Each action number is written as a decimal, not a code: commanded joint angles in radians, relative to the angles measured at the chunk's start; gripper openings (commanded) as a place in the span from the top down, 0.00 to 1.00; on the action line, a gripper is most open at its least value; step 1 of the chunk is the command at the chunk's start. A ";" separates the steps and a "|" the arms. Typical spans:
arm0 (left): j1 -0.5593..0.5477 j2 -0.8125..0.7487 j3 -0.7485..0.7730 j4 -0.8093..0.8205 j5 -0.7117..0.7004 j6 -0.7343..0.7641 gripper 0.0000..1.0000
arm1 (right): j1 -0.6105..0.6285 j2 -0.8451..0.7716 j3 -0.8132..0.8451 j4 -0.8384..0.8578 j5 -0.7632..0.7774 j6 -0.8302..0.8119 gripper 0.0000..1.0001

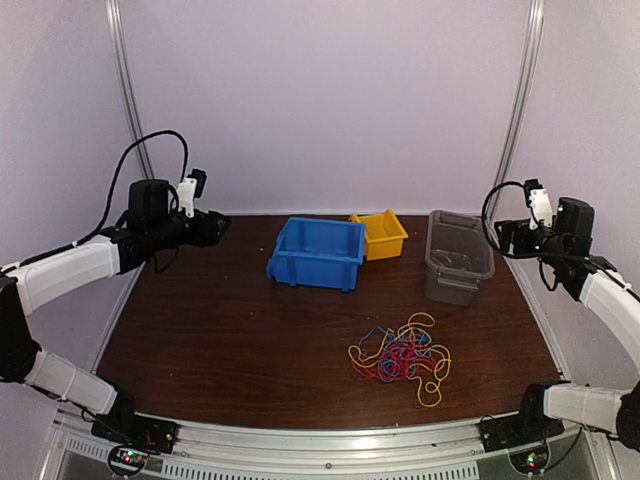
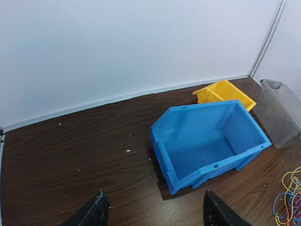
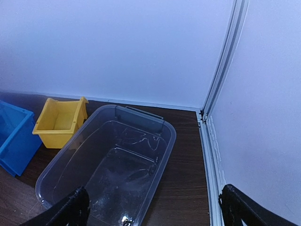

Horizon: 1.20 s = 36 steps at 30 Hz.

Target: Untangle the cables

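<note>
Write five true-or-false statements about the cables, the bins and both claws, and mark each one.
1. The cables lie in one tangled heap on the table, outside every bin. True.
2. The blue bin holds cables. False: it is empty.
3. Seen from the top, the clear bin stands to the right of the yellow bin. True.
4. The left claw is shut on a cable. False: it is open and holds nothing.
5. The right claw rests on the heap. False: it is open, up by the clear bin, away from the cables.
</note>
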 commanded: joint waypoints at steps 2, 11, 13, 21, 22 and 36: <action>-0.077 0.010 -0.019 0.137 0.171 0.019 0.30 | -0.015 -0.049 -0.061 0.023 -0.228 -0.135 0.01; -0.294 0.128 0.016 0.131 0.254 0.097 0.36 | 0.069 -0.012 -0.027 -0.169 -0.421 -0.388 0.21; -0.347 0.177 0.060 0.068 0.245 0.129 0.42 | 0.117 0.001 -0.048 -0.198 -0.433 -0.431 0.28; -0.607 0.324 0.147 0.031 0.131 0.109 0.28 | 0.240 0.121 -0.051 -0.289 -0.496 -0.537 0.46; -0.632 0.342 0.148 0.063 0.128 0.081 0.27 | 0.252 0.148 -0.038 -0.317 -0.505 -0.554 0.49; -0.690 0.604 0.227 0.373 0.102 -0.207 0.23 | 0.375 0.329 0.000 -0.324 -0.371 -0.564 0.62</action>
